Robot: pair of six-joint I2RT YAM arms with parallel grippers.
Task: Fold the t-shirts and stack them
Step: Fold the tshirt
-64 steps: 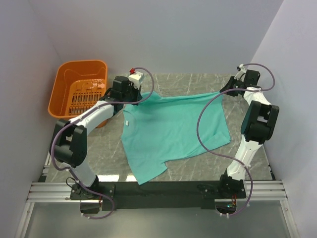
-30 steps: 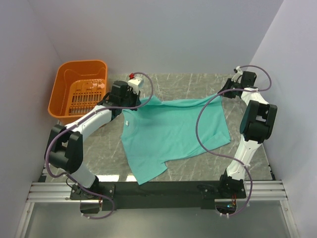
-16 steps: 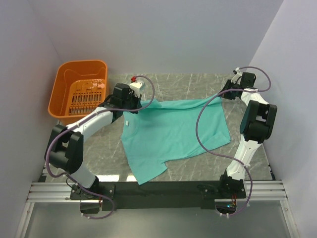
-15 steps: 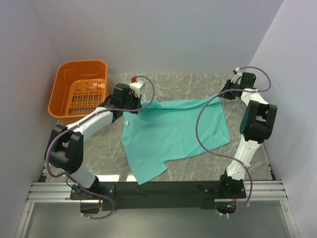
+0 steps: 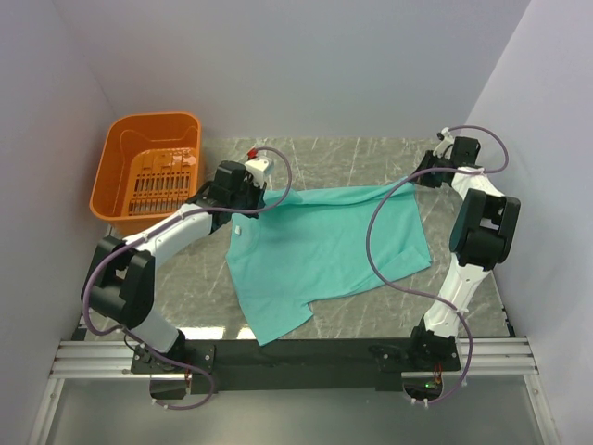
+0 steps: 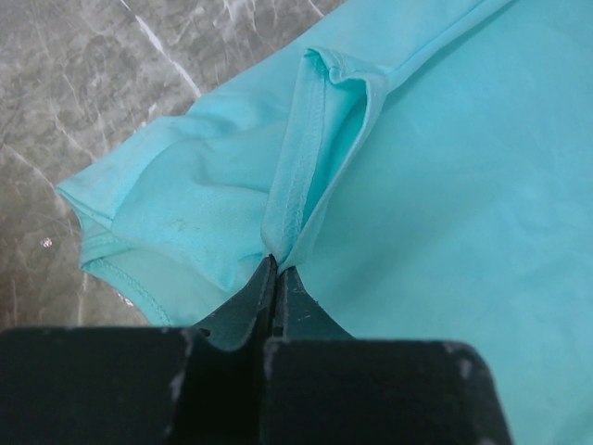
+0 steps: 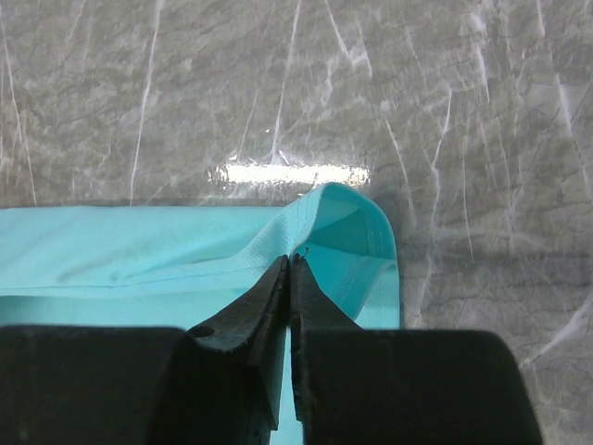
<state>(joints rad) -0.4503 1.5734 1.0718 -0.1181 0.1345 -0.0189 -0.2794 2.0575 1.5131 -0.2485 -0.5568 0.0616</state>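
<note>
The grey marble worktop (image 5: 324, 158) carries a teal-green t-shirt (image 5: 315, 250), spread mostly flat across its middle, its far edge stretched straight between the two arms. An orange plastic basket (image 5: 156, 119) sits at 10 o'clock. The left fingers (image 6: 245, 308), closed tight, pinch a hem fold at the shirt's 11 o'clock corner. The right fingers (image 7: 261, 311), likewise closed, pinch its 1 o'clock corner.

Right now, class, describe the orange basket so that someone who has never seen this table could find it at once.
Start at the grey marbled table and go to its far left corner. The basket sits there, left of the teal t-shirt. It is the only orange, rigid, slotted thing in sight.
</note>
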